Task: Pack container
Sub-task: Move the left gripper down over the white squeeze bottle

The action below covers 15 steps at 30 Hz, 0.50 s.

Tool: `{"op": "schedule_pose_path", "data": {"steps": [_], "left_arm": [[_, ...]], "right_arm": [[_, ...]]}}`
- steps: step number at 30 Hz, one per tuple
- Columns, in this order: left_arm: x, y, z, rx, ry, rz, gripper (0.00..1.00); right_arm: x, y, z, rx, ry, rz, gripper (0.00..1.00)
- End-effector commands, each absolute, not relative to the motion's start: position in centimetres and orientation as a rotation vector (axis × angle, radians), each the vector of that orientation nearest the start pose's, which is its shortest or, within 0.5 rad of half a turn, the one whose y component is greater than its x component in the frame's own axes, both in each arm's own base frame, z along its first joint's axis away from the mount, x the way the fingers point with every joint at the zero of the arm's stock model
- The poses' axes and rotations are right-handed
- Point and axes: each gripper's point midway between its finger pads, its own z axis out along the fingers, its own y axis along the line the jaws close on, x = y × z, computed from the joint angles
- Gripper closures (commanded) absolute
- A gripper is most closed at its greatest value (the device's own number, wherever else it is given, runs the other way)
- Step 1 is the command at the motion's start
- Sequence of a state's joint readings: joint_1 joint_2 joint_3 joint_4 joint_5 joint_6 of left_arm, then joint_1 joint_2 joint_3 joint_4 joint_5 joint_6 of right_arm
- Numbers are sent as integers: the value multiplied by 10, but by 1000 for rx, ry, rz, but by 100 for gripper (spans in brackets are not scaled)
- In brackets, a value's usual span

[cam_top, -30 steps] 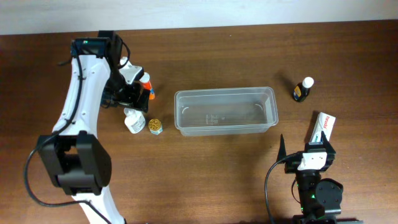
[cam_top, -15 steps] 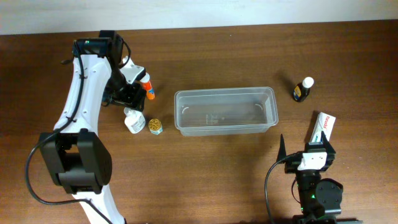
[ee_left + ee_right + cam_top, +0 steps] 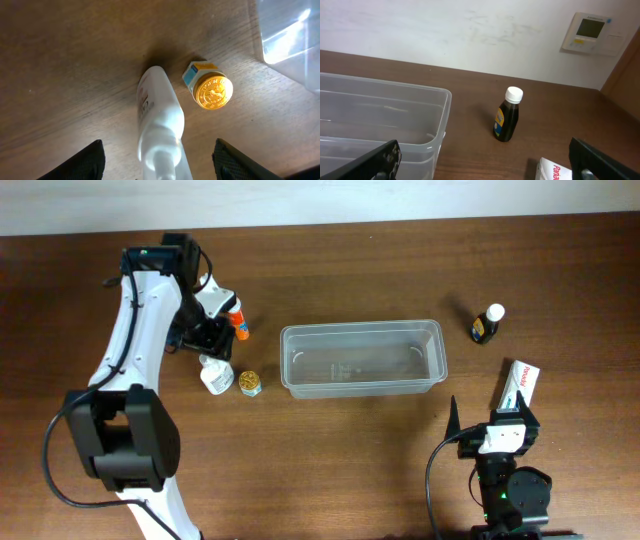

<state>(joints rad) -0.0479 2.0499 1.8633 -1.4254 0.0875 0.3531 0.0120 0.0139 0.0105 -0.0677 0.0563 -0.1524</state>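
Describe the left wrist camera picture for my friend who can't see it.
A white bottle stands on a wooden table between the open left gripper's dark fingers, untouched. A small gold-lidded jar sits just right of it, and a corner of the clear container shows top right.

Jar (image 3: 249, 384) left of container (image 3: 362, 358), bottle (image 3: 487, 323) right

Container (image 3: 360, 327) clear glossy plastic — table (image 3: 350, 460) matt wood.
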Motion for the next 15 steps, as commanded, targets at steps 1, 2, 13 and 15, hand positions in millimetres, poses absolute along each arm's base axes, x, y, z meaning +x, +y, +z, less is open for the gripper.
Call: {"op": "schedule_pose_path", "data": {"steps": [1, 2, 13, 15], "left_arm": [[374, -30, 104, 648, 3136, -150, 30], [374, -30, 104, 643, 3138, -150, 30], [365, -30, 82, 595, 3183, -155, 30], [366, -29, 77, 596, 3178, -147, 30]], "right_arm": [[246, -8, 156, -74, 1648, -149, 2], [246, -8, 156, -74, 1648, -149, 2], [246, -8, 156, -74, 1648, -149, 2], [246, -8, 156, -74, 1648, -149, 2]]}}
